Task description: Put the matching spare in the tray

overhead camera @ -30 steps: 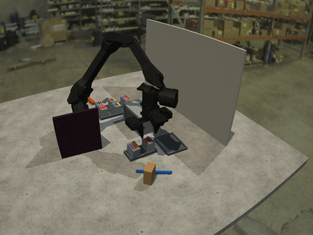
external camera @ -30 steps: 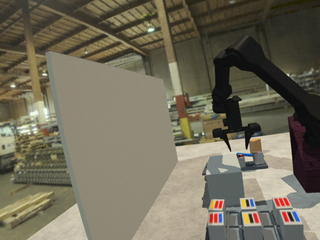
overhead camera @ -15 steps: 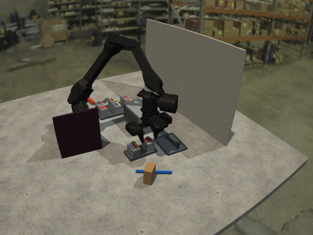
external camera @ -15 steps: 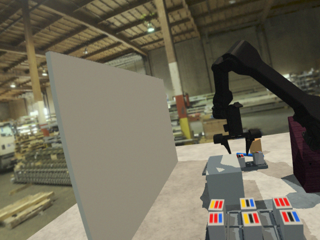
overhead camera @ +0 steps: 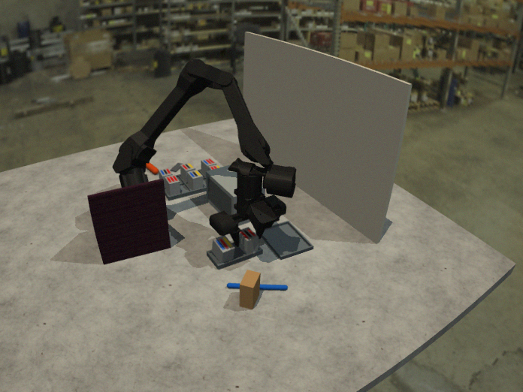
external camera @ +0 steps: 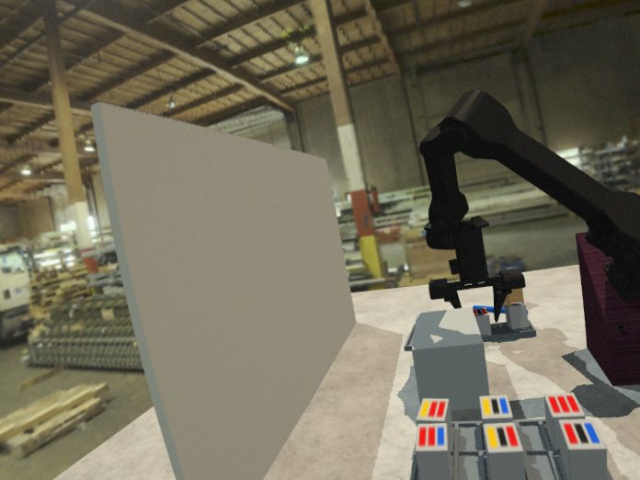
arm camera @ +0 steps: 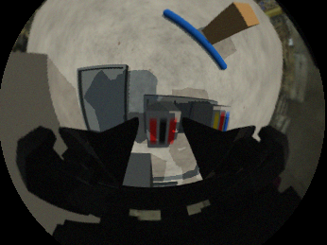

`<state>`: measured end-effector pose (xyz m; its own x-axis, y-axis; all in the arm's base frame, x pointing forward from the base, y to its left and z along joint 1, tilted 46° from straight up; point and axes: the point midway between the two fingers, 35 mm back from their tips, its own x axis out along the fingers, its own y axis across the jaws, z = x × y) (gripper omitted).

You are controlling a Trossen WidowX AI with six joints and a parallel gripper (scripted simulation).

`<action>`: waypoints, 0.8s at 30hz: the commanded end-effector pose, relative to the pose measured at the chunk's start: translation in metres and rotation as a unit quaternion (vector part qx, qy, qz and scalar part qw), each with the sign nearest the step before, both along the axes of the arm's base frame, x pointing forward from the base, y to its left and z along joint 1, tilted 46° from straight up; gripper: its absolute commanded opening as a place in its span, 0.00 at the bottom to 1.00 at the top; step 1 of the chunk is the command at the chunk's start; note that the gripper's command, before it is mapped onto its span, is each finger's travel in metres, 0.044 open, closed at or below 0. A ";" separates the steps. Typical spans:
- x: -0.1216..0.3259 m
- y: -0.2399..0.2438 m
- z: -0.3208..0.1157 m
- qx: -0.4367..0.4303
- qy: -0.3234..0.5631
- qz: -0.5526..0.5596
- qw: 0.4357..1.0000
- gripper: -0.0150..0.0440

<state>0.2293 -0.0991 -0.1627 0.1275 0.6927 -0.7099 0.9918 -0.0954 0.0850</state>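
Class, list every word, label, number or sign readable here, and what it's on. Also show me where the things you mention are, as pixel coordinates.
Striped labels only; no legible words, numbers or brands.
Exterior view:
Front left block [overhead camera: 208,163] [external camera: 431,438]: "red, red, blue"
Front middle block [overhead camera: 187,167] [external camera: 502,438]: "yellow, black, red"
Front right block [overhead camera: 165,173] [external camera: 583,436]: "red, black, blue"
Rear left block [overhead camera: 214,168] [external camera: 434,409]: "yellow, red, red"
Rear middle block [overhead camera: 194,180] [external camera: 496,406]: "yellow, black, blue"
Rear right block [overhead camera: 172,184] [external camera: 565,405]: "red, red, red"
Wrist view:
Left block [overhead camera: 249,241] [external camera: 482,322] [arm camera: 163,130]: "red, black, red"
Right block [overhead camera: 223,250] [external camera: 516,316] [arm camera: 221,120]: "yellow, red, blue"
Background: too blurred.
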 end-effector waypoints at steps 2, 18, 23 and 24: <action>0.000 0.007 -0.005 0.003 0.001 -0.003 1.000 0.76; 0.000 0.007 -0.006 0.002 0.001 0.001 1.000 0.47; 0.000 0.007 -0.006 0.002 0.001 0.001 1.000 0.28; 0.000 0.007 -0.006 0.002 0.001 0.001 1.000 0.25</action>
<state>0.2288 -0.0913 -0.1685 0.1251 0.6955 -0.7076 0.9921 -0.0945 0.0825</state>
